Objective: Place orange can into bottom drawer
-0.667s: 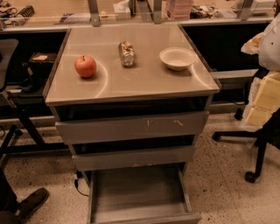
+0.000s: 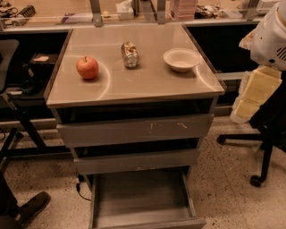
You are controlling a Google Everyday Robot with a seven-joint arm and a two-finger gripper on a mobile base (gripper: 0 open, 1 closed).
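The orange can (image 2: 130, 54) lies on its side on the cabinet's grey top (image 2: 147, 85), between a red apple (image 2: 87, 67) and a white bowl (image 2: 181, 59). The bottom drawer (image 2: 138, 194) is pulled out towards me and holds nothing. The two upper drawers are pushed in further. My gripper (image 2: 252, 95), cream-coloured, hangs off the cabinet's right side well above the height of the top, well apart from the can and holding nothing that I can see.
The white arm housing (image 2: 270, 38) is at the upper right. An office chair base (image 2: 263, 147) stands on the floor to the right. A dark chair and its legs (image 2: 13, 134) are at the left. A cluttered bench (image 2: 134, 11) runs behind.
The gripper and arm at the right have shifted a little to the left. The can, apple, bowl and drawers have not moved.
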